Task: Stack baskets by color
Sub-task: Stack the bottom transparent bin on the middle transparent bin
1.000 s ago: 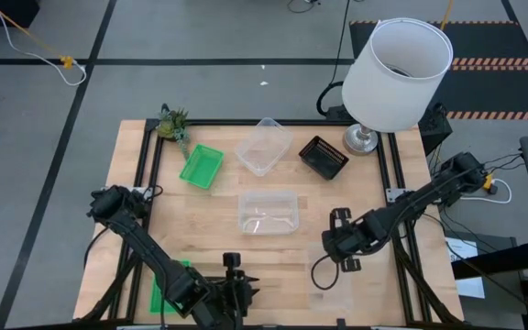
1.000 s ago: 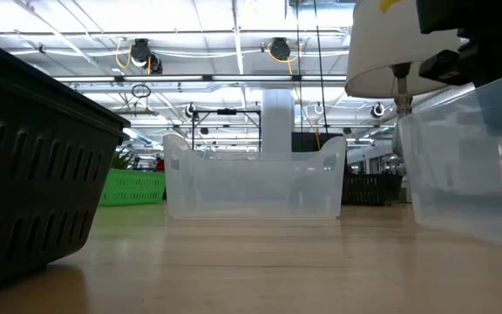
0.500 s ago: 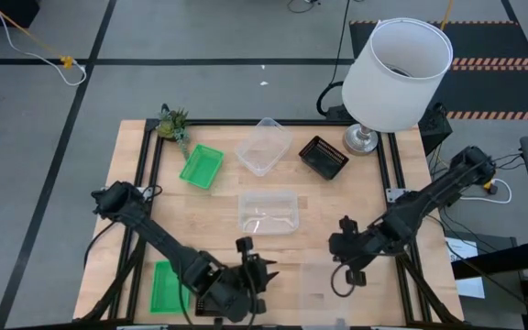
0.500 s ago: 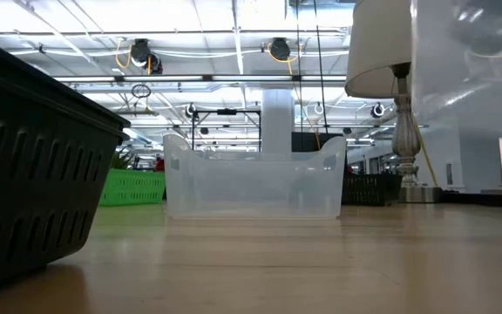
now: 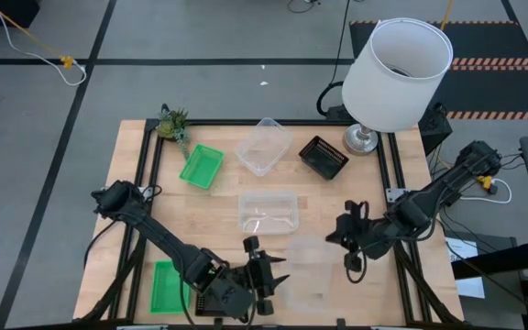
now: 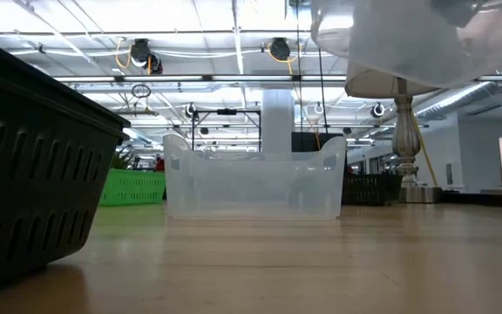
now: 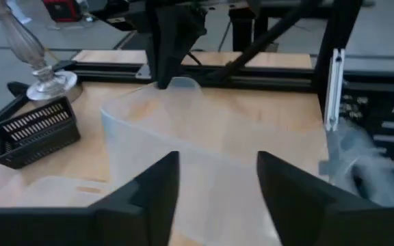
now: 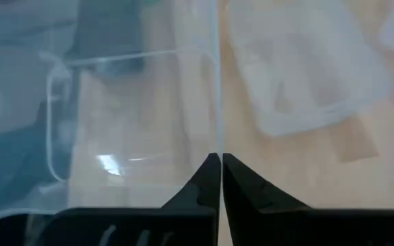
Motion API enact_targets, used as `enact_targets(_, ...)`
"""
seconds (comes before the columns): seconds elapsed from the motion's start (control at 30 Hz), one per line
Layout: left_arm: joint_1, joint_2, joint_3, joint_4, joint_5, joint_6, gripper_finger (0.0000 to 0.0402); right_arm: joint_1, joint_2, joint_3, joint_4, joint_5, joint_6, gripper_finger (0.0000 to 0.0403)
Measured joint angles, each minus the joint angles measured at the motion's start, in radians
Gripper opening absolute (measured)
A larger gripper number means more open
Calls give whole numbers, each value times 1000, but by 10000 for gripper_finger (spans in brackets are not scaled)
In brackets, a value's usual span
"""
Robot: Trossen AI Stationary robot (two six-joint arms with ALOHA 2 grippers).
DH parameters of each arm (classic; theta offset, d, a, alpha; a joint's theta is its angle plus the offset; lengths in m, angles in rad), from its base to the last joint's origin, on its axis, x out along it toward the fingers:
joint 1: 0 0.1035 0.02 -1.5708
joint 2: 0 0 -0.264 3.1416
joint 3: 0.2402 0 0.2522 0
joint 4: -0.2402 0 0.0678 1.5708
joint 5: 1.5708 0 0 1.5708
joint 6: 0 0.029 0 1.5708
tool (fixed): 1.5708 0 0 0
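- The left arm has swung toward the middle, and the clear basket (image 5: pixel 308 269) now hangs above the desk (image 5: pixel 218 206) — up high so it can drop into its match.
- Right gripper (image 8: pixel 219 164) pinches its rim tight.
- Left gripper (image 7: pixel 217 178) gapes empty, just beside.

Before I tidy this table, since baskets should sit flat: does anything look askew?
Yes. One clear basket hangs above the table's near edge, tilted, pinched by its rim in the right gripper. The open left gripper is beside it. The other baskets rest flat.
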Motion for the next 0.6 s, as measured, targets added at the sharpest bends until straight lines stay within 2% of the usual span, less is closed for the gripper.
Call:
enact_targets(0.13,15,0,0,15,-54,-4,258,0,-16,0,-4,107,0,0)
enact_targets(0.3,64,-13,21,9,-47,13,306,-2,-17,0,-11,197,4,0)
enact_targets(0.43,104,-34,87,-122,-30,-92,304,-2,-17,0,-14,280,4,0)
enact_targets(0.6,161,-33,198,-359,-8,-151,258,-7,-12,0,-13,362,-6,0)
